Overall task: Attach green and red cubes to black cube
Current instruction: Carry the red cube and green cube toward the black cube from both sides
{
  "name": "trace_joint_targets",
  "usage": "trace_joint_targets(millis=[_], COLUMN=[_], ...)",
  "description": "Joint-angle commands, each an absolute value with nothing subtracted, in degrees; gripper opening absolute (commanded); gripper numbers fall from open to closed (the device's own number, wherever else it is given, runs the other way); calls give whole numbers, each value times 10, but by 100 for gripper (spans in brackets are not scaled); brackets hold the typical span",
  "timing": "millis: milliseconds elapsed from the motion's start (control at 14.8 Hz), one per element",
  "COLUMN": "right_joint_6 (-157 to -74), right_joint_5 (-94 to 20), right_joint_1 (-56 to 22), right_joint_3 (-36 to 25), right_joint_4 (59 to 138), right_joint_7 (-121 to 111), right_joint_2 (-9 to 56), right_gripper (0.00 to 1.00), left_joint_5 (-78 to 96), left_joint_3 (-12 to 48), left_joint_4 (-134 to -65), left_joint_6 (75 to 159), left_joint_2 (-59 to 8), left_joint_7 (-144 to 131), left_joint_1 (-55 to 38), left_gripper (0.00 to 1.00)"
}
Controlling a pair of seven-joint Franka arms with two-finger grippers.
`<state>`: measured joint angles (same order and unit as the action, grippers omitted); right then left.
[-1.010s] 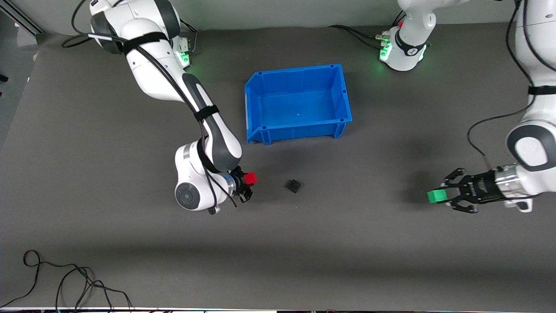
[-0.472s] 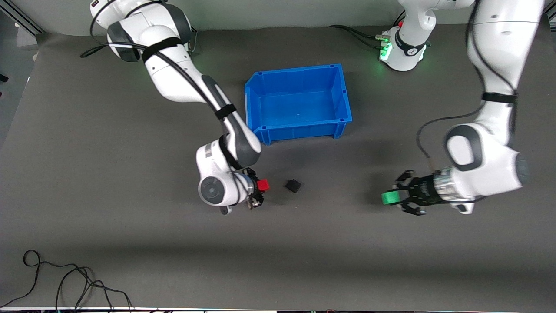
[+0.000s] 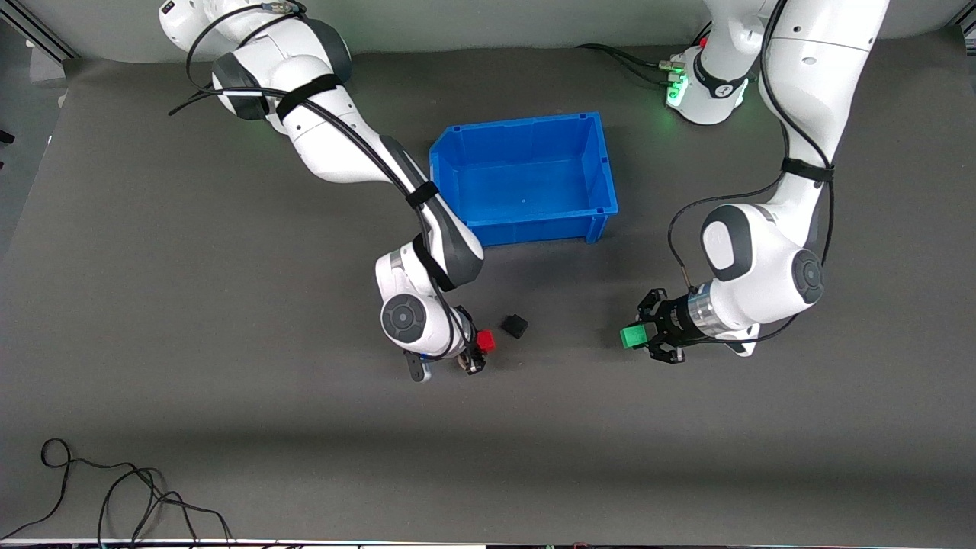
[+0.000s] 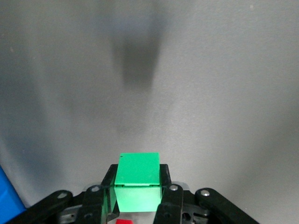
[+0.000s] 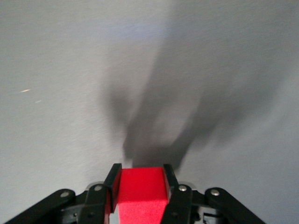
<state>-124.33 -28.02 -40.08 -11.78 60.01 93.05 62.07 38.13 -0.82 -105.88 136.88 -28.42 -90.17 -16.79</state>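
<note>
Two cubes held: my right gripper point(image 3: 479, 352) clamps the red cube point(image 3: 485, 341), just beside the black cube point(image 3: 515, 326); my left gripper point(image 3: 643, 336) clamps the green cube point(image 3: 632, 336), well apart from it.

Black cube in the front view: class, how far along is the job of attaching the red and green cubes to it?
Done: both pickups. The right end effector grips the red cube; the left end effector grips the green cube. The black cube sits alone on the table, between them. Left: pressing each cube against it; neither touches yet.
</note>
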Motion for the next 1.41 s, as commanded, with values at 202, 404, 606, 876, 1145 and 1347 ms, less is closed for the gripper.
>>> trace_joint_targets(millis=[202, 404, 606, 876, 1145, 1347], right_joint_6=[-1251, -1250, -1250, -1255, -1256, -1266], right_joint_5=[-266, -267, -266, -272, -271, -272], right_joint_1=[-426, -432, -432, -425, -428, -428], right_joint_3=[-121, -120, -117, -107, -104, -90], right_joint_4=[575, 576, 577, 571, 569, 567], right_joint_7=[951, 952, 951, 982, 1026, 1045], right_joint_2=[641, 641, 642, 642, 642, 644], right_gripper=[0, 0, 0, 0, 0, 0], left_joint_5=[380, 380, 380, 380, 385, 388], left_joint_3=[-18, -18, -18, -17, -16, -15], left_joint_4=[-1082, -1084, -1085, -1092, -1087, -1078], left_joint_6=[1385, 1385, 1386, 1440, 1501, 1540], left_joint_2=[-266, -266, -267, -282, -308, -335], left_joint_7=[-931, -939, -943, -962, -966, -973], left_joint_1=[-194, -195, -204, -235, -271, -296], left_gripper=[0, 0, 0, 0, 0, 0])
